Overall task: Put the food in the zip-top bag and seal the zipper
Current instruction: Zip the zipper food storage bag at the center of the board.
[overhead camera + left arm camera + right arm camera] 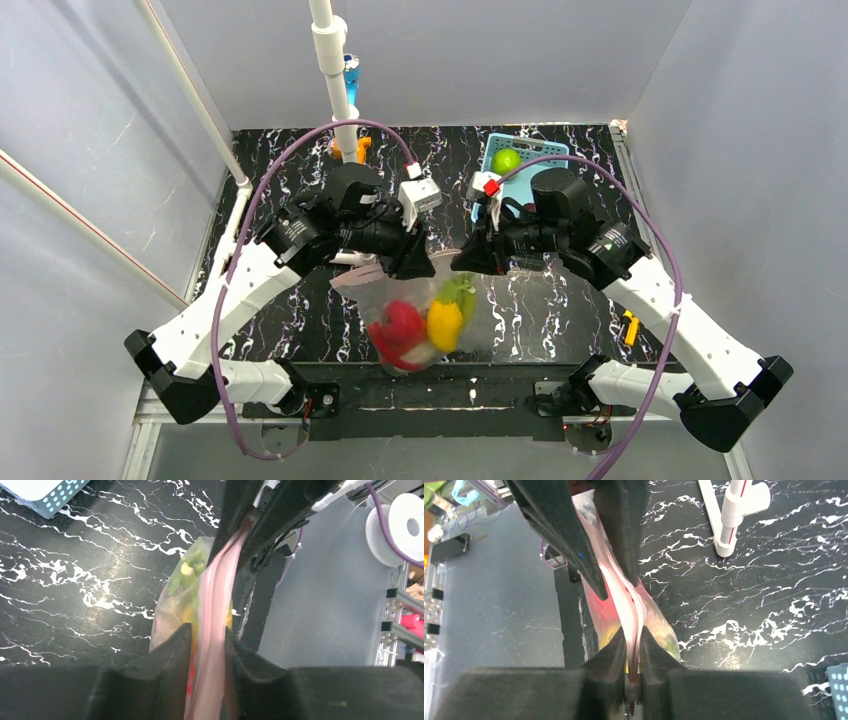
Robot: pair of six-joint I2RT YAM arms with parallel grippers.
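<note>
Left gripper (207,640) and right gripper (633,645) both nearly closed around narrow pale pink zipper strip (220,580) of floppy clear dotted plastic bag (360,285). Red toy food (400,325) and yellow toy fruit (444,325) inside.

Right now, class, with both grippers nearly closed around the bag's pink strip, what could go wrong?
1. A green fruit sits in the blue basket; sealing now would leave it out.
2. The jaws are around only the zipper, and the loaded bag might slip free.
3. Between the jaws the zipper's layers look parted, so the middle may stay unsealed.
</note>
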